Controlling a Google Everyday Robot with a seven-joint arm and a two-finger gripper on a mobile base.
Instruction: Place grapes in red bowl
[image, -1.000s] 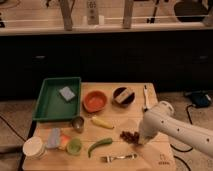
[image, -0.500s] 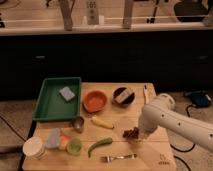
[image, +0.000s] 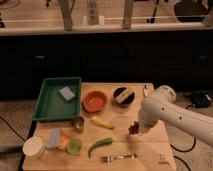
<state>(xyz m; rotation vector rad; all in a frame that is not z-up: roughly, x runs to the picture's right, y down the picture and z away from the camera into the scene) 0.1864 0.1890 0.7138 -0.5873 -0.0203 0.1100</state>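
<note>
The grapes (image: 133, 129), a small dark red-purple bunch, sit just over the wooden tabletop (image: 155, 150) right of centre. My gripper (image: 140, 126) reaches down from the white arm at the right and is shut on the grapes. The red bowl (image: 94, 101) stands at the back middle of the table, to the upper left of the gripper and well apart from it, with nothing showing inside.
A dark bowl (image: 123, 96) stands right of the red bowl. A green tray (image: 50, 118) holding a sponge (image: 66, 93) is at the left. A metal cup (image: 77, 123), yellow fruit (image: 102, 122), green chili (image: 100, 145), fork (image: 119, 158) and white cup (image: 34, 147) lie in front.
The arm has lifted the grapes. The bunch has shifted slightly up and to the right with the gripper.
</note>
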